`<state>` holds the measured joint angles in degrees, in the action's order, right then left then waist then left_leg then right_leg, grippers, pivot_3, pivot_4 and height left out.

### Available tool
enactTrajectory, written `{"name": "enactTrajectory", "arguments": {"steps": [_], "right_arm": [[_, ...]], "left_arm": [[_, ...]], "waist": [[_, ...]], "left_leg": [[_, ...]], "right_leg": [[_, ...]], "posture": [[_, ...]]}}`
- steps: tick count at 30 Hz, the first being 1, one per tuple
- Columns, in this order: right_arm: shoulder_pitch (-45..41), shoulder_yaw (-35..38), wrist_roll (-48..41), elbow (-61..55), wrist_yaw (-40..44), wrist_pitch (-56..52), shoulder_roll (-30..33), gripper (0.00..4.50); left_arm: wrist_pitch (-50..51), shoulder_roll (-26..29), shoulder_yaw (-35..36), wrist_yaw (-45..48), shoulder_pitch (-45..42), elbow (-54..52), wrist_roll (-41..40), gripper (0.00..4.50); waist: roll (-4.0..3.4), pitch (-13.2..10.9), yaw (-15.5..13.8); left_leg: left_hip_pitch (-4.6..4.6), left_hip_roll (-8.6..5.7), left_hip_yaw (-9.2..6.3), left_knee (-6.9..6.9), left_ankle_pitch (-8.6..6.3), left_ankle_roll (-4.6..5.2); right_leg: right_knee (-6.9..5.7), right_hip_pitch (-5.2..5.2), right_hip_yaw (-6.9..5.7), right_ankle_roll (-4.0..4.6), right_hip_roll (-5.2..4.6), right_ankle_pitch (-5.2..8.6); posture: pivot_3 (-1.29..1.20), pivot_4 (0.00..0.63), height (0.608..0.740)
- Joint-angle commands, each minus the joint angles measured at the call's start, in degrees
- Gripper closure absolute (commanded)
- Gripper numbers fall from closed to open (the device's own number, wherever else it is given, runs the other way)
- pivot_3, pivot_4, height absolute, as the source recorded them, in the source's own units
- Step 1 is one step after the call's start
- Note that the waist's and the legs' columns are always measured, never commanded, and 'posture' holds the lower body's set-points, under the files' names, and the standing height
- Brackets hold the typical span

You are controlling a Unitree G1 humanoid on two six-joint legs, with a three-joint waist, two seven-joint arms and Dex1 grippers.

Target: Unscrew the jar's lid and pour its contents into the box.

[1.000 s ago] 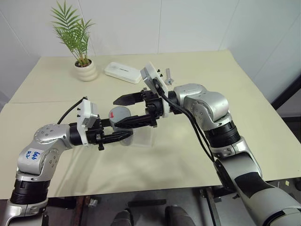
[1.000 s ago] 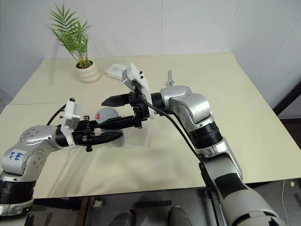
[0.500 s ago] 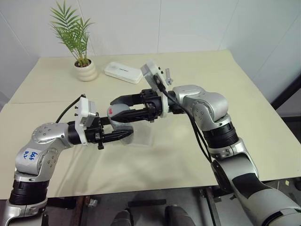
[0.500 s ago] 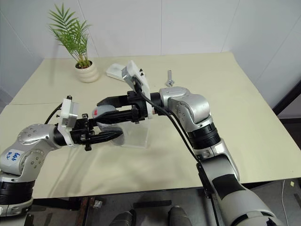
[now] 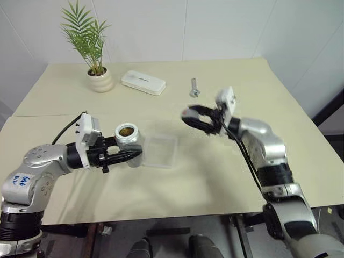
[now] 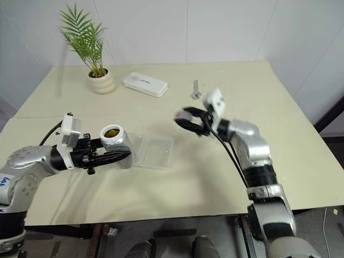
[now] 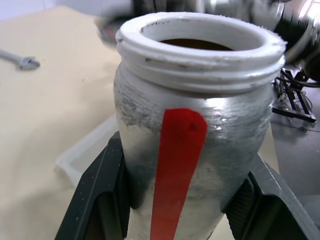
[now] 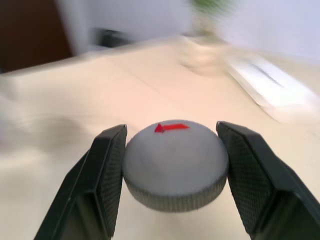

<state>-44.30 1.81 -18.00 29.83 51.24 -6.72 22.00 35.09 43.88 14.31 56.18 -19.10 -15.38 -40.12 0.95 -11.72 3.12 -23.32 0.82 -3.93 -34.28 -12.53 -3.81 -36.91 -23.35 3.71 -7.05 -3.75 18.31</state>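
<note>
Now that the lid (image 8: pixel 175 165) has come off the jar (image 5: pixel 128 143), the right gripper (image 5: pixel 194 115) is carrying it away to the robot's right, well apart from the jar's open mouth, where half a second ago it was still sitting on top. That means the unscrewing is done and, by my reading, only the pouring is left. The right fingers (image 8: pixel 107 175) are pinching the lid by its ribbed edge, one on each side, its red mark facing up, and holding it in the air above the bench (image 5: pixel 226 177). The left gripper (image 5: pixel 131 156) is clamping the jar upright, its fingers (image 7: pixel 97 195) pressed against both flanks low on the body, the red stripe between them. Brown contents (image 6: pixel 112 131) are showing inside the white threaded rim. The clear box (image 5: pixel 160 151) is lying on the bench just beside the jar, towards the right arm, so a tilt of the jar that way should be enough to empty it in.
</note>
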Motion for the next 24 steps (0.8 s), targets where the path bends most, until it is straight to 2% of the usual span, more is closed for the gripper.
{"name": "enactTrajectory", "arguments": {"steps": [1,6,12,17,20,22,24], "right_arm": [[0.9,2.4,3.4,7.4,-2.2,12.1,1.4,1.96],[1.8,3.5,4.1,14.6,-2.7,14.2,1.0,1.96],[2.6,4.0,3.2,11.5,-0.3,13.0,0.9,0.10],[5.3,3.9,-0.5,-4.9,2.4,4.2,3.4,0.04],[7.3,2.1,-4.2,-19.1,4.8,-7.4,7.1,0.04],[9.4,-1.9,-6.0,-30.5,7.7,-18.2,12.3,0.04],[12.2,-3.6,-9.5,-41.1,8.9,-24.7,15.9,0.04]], "left_arm": [[-0.3,-0.5,1.6,-1.6,0.3,-2.0,-1.2,2.53],[-1.0,-1.8,2.3,-4.6,-1.9,-0.6,-1.2,2.53],[-0.7,-2.3,2.9,-6.2,-4.3,1.1,-1.5,2.53],[-1.0,-0.6,2.6,-6.9,-5.4,2.0,0.4,2.53],[-1.3,1.6,1.0,-6.6,-6.9,4.2,3.0,2.53],[-4.5,3.0,-0.9,-6.4,-9.0,6.6,7.3,2.53],[-5.5,5.2,-5.3,-8.0,-12.7,10.4,13.8,2.53]], "waist": [[0.00,0.0,0.4],[0.00,0.0,1.0],[0.01,0.0,1.5],[0.00,0.0,1.4],[0.00,0.0,1.1],[-0.03,0.0,0.9],[-0.01,0.0,0.3]], "left_leg": [[0.01,0.02,0.04,0.00,0.00,-0.01],[0.10,0.10,0.10,-0.02,0.05,-0.09],[0.12,0.06,0.10,-0.15,0.15,-0.24],[0.13,0.07,0.09,-0.22,0.16,-0.25],[0.12,0.06,0.07,-0.26,0.16,-0.25],[0.13,0.07,0.05,-0.28,0.15,-0.25],[0.13,0.06,0.03,-0.30,0.15,-0.25]], "right_leg": [[-0.02,-0.02,0.05,0.00,0.03,0.00],[-0.18,-0.03,0.19,0.00,0.18,0.00],[-0.33,-0.02,0.37,-0.07,0.23,-0.07],[-0.47,-0.03,0.40,-0.07,0.25,-0.06],[-0.47,-0.03,0.40,-0.07,0.25,-0.06],[-0.48,-0.03,0.40,-0.06,0.26,-0.06],[-0.50,-0.03,0.39,-0.04,0.28,-0.05]], "posture": [[0.00,0.150,0.740],[0.00,0.150,0.740],[0.00,0.150,0.740],[0.00,0.150,0.740],[0.00,0.150,0.740],[0.00,0.150,0.740],[0.00,0.150,0.740]]}}
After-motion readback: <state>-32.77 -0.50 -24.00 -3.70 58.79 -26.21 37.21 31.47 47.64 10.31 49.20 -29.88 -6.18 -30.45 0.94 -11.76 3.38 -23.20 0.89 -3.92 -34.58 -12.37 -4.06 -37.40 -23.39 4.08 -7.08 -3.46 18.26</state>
